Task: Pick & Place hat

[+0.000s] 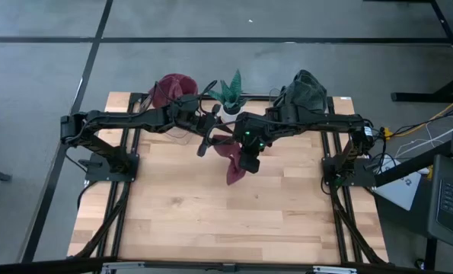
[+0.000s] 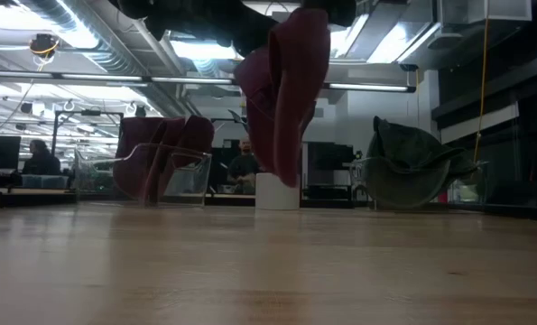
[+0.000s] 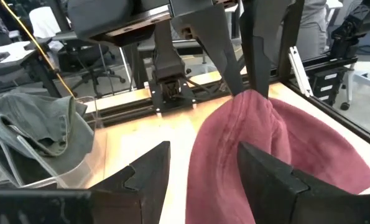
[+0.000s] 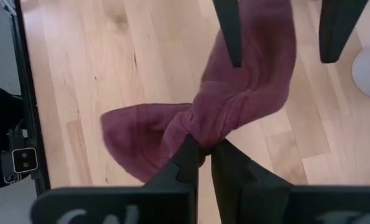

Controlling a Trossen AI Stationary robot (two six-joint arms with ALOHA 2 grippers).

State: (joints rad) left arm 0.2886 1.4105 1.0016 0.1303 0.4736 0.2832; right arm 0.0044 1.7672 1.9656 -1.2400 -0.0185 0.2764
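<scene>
Green plant (image 1: 231, 90) in white pot (image 2: 277, 191); person (image 2: 243, 166) seated behind table (image 1: 211, 213).

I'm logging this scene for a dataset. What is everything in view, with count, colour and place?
Held hat: one, maroon, hanging above the table's middle.
Maroon hats: a pile in a clear bin, far left.
Green hats: a pile in a clear bin, far right.
Plant: one, green, white pot, far centre.
Table: one, light wood.
Right gripper: shut on the held hat.
Left gripper: open, beside the held hat.
</scene>
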